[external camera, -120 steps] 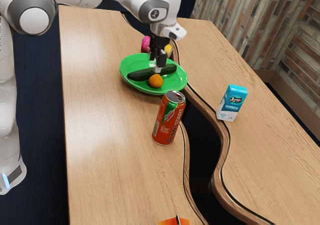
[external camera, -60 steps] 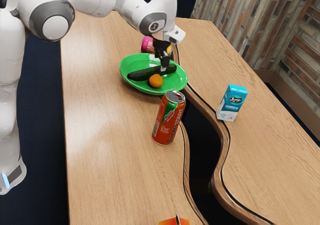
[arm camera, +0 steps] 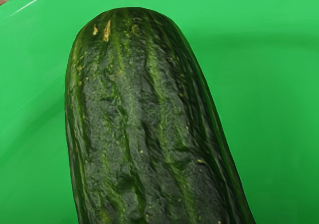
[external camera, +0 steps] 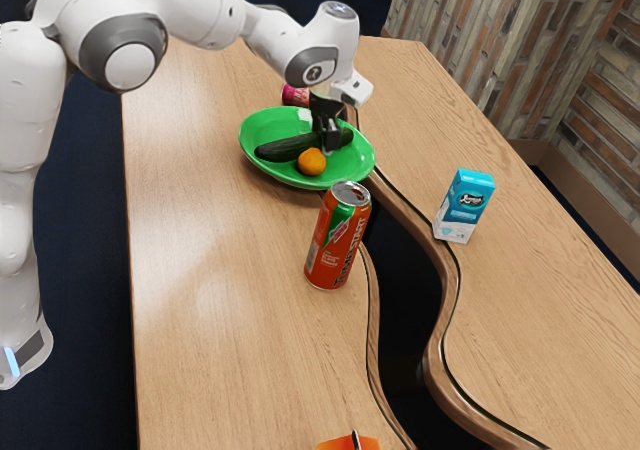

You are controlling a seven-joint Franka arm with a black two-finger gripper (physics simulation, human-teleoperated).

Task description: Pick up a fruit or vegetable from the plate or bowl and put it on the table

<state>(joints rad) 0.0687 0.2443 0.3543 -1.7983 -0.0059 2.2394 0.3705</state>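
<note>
The gripper [external camera: 329, 147] is positioned at one end of the cucumber [external camera: 280, 151]; its opening and any hold on the cucumber cannot be determined. The cucumber lies in the green plate [external camera: 270, 125], beside the orange fruit [external camera: 312, 162]. The can [external camera: 336, 246] stands upright near the plate

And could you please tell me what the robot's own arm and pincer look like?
The arm is glossy white with rounded segments, grey bands around its joints and a white round cap on one. A small emblem marks the joint near the wrist, and a light blue strip marks the base. The pincer is black.
</note>
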